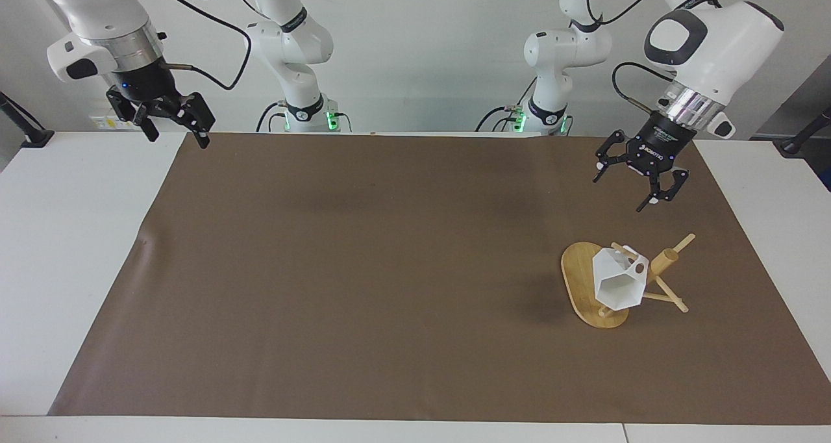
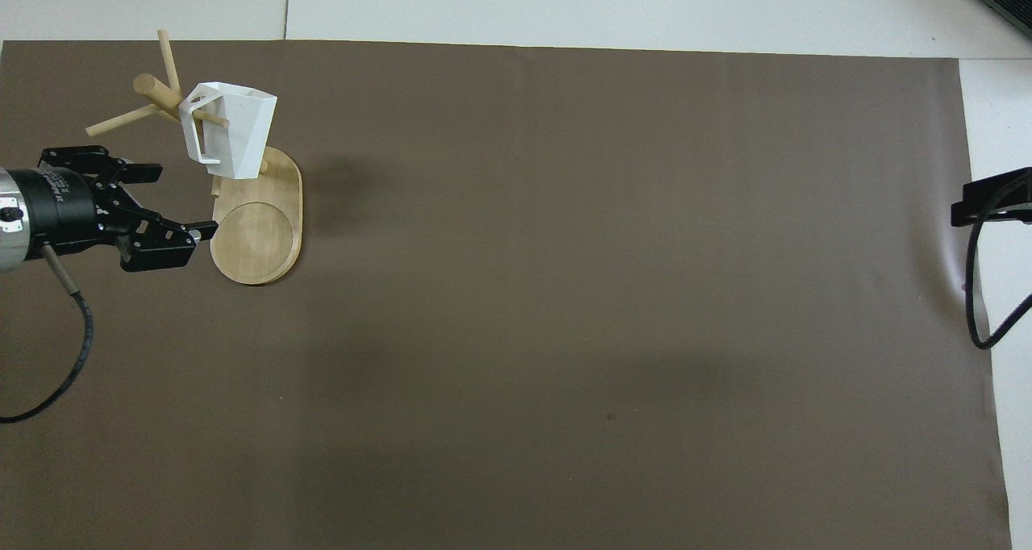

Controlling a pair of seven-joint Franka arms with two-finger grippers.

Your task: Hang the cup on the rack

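White walls back a white desk [image 1: 78,248] covered by a smooth brown mat [image 1: 389,267], slightly rippled at the edge toward the right arm's end. Toward the left arm's end stands the rack [image 1: 584,287], pale bamboo with a flat oval base, a thick round post and thin dowel pegs jutting out at angles. The cup [image 1: 619,280], matte white with flat angular facets and a polygonal rim, hangs on one peg by its flat handle, tilted, its mouth turned away from the robots; no tool touches it. The facing view looks into the cup's open mouth, and no contents can be made out; the overhead view instead shows the handle with the peg passing through it, plus a shallow round recess in the base. The left tool [image 1: 639,182] hangs in the air over the mat beside the rack, fingers spread and holding nothing. The right tool [image 1: 172,119] waits raised over the mat's corner at the right arm's end, fingers also spread and empty; the overhead view catches only a dark piece of it and a cable at the frame's edge.
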